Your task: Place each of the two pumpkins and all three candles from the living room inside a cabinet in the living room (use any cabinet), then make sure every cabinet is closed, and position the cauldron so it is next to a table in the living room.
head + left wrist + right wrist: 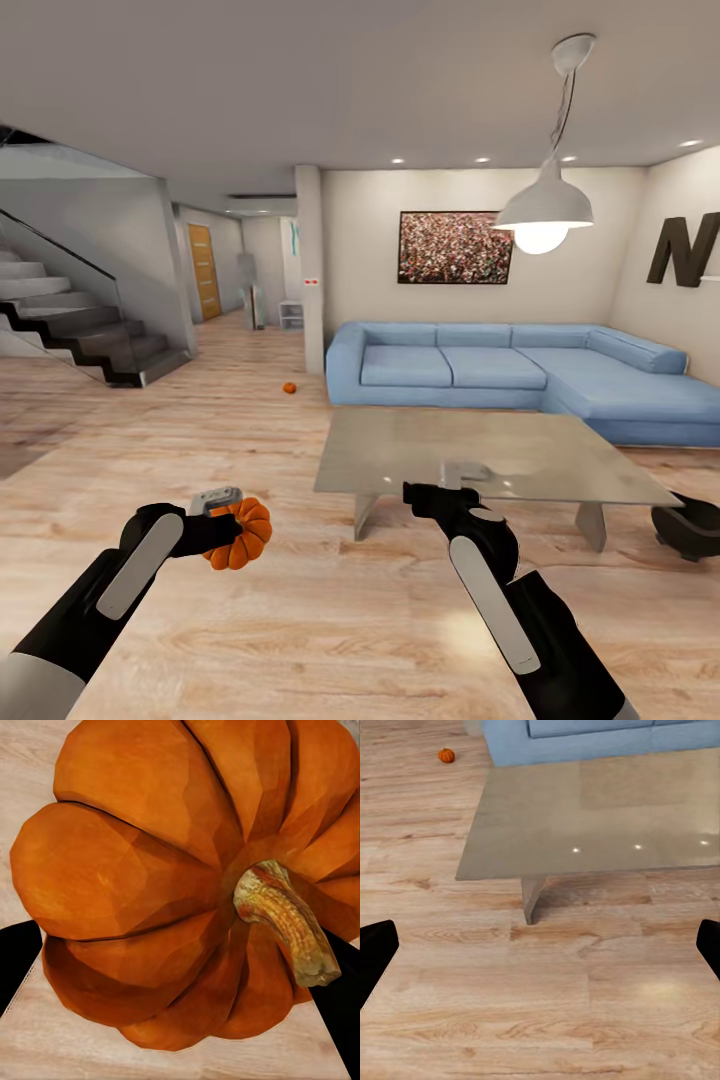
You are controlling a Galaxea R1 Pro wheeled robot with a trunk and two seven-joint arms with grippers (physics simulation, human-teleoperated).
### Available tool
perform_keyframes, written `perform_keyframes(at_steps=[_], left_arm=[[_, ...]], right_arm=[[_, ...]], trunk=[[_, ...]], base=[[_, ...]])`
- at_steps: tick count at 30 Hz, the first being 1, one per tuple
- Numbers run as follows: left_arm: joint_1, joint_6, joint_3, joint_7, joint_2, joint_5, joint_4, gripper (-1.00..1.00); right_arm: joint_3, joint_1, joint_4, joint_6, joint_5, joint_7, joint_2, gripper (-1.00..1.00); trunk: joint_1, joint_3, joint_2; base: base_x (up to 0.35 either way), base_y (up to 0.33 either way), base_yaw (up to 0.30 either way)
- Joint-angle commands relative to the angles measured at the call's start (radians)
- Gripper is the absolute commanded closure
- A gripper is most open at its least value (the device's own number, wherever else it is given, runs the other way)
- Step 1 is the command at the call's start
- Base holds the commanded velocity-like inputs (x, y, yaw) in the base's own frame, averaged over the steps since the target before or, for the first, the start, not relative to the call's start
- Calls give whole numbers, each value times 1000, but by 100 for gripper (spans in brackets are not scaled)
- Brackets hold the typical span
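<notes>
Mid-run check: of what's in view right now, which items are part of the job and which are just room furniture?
Job items:
- pumpkin held in the left end effector
- second pumpkin on the floor near the sofa's end
- coffee table
- cauldron on the floor by the table's right end

Not part of it:
- blue sofa
- pendant lamp
- staircase
- wall picture

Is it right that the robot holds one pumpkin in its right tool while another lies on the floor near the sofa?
Not quite: the held pumpkin is in the left tool, as the head view shows. The right tool is open and holds nothing. The rest stands: a second pumpkin lies on the floor near the sofa.
</notes>
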State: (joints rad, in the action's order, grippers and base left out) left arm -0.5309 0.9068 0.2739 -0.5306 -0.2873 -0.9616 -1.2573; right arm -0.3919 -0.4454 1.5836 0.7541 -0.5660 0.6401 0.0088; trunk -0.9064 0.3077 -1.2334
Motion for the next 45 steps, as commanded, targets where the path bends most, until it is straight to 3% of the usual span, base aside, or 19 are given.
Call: perform_keyframes(at_steps=[1,34,45], left_arm=[[-1,-1,2,-11,-1,-9,-1,100],[-1,0,2,-3,-1,-11,0,100],[-1,0,2,11,-1,-11,1,100]], right_arm=[[-2,-1,1,2,-9,10,0,-100],[-7,-2,1,2,-9,11,1,-100],[-7,-2,1,2,-9,11,1,-100]], trunk=[[0,1,-1],[0,1,-1],[0,1,-1]], base=[[208,272,1],[214,272,1],[147,302,230]])
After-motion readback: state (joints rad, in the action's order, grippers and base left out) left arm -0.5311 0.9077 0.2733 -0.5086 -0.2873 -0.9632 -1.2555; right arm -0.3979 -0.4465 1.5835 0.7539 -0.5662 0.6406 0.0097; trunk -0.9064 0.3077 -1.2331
